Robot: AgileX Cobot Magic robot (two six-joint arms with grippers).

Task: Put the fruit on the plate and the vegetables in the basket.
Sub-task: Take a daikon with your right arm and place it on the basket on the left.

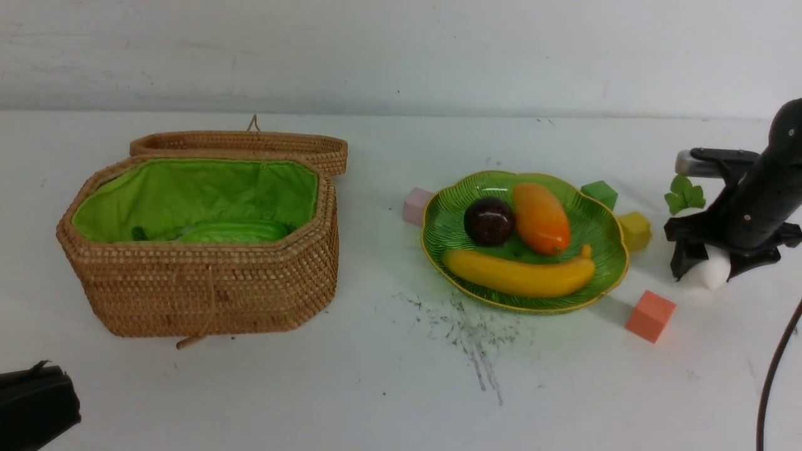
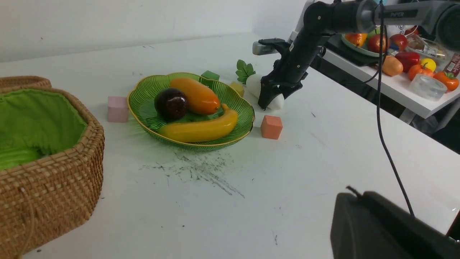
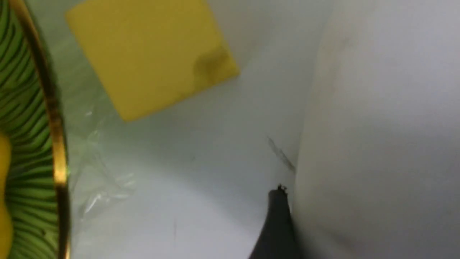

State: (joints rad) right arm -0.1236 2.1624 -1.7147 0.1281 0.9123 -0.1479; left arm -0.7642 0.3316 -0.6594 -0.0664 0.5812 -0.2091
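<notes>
White surface [image 1: 351, 401], pale wall behind, front view first. Large octagonal brown wicker basket [image 1: 207, 288] sat left, woven lid [image 1: 244, 144] tipped back behind it. A light green bumpy cucumber [image 1: 235, 230] lay inside on the bright green lining [image 1: 188, 188]. Shallow green ribbed plate [image 1: 601, 225] with a gold scalloped rim sat right of centre. It held the long yellow banana [image 1: 520, 275], orange-yellow oval mango [image 1: 541, 217] and dark purple round mangosteen [image 1: 489, 220]. Around the plate were a pink cube [image 1: 416, 205], green cube [image 1: 599, 193], yellow cube [image 1: 635, 230] and orange cube [image 1: 650, 315]. Dark scuff marks [image 1: 470, 332] ran in front of it. Far right, the right claw [image 1: 711, 269] was down over the white radish [image 1: 714, 275], whose green leaves pointed toward the wall. Left claw [image 1: 37, 407] was parked at the near left corner, closed.

Left wrist view: right claw [image 2: 271, 102] had a jaw on either side of the radish [image 2: 254, 84], which lay on the surface just beside the plate [image 2: 151, 118]. Gripped or loose, could not tell. A side table [image 2: 395, 82] beyond carried other produce.

Right wrist view: blurry close-up. One black finger [image 3: 278, 223] sat against the radish [image 3: 377, 144], with the yellow cube [image 3: 151, 57] and the plate rim [image 3: 54, 126] near.
</notes>
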